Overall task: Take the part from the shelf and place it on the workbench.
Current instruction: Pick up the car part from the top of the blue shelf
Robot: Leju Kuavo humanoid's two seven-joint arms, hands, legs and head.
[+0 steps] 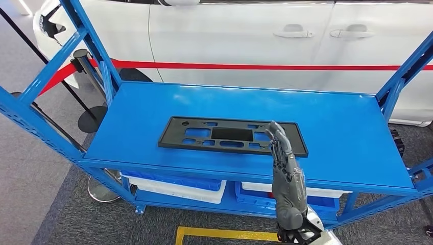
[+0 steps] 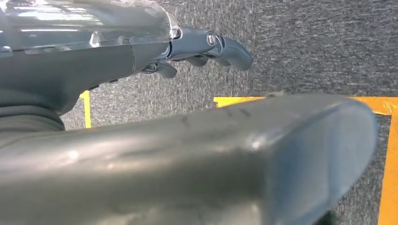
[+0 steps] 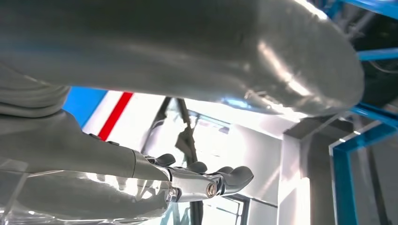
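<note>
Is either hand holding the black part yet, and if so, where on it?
Nothing is held. The black part lies flat on the blue shelf; the right hand reaches above its near edge, and the left hand is empty.

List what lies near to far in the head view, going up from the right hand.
Right hand → black part on the blue shelf → white car behind a red barrier belt.
</note>
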